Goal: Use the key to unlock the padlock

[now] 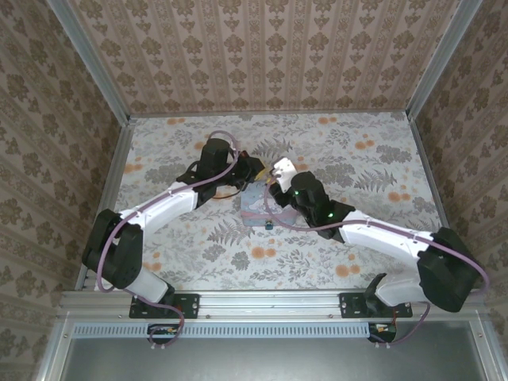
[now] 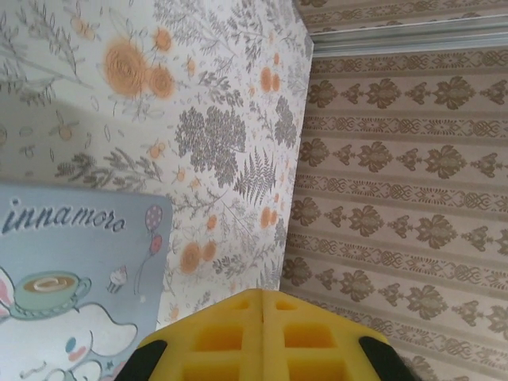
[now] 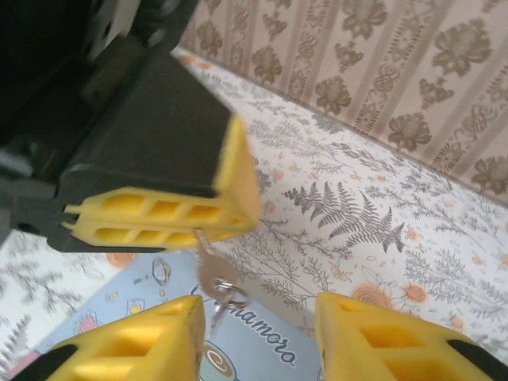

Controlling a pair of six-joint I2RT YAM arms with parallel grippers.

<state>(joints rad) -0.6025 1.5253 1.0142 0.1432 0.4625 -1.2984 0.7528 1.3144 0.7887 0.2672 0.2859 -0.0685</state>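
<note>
The left gripper (image 3: 230, 224), at middle left of the right wrist view, has its jaws pinched on the blade of the key (image 3: 211, 275), whose head dangles above the blue tin (image 3: 258, 349). The right gripper (image 3: 258, 313), at the bottom, has wide, empty jaws. The padlock (image 1: 270, 225) seems to be the dark speck at the tin's lower edge. The key is in hand, and next the right arm must take it by the head for insertion.

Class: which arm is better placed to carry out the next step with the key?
Right. The left pincer is shut on the key, dangling above the blue tin; the right pincer is open and empty.
</note>
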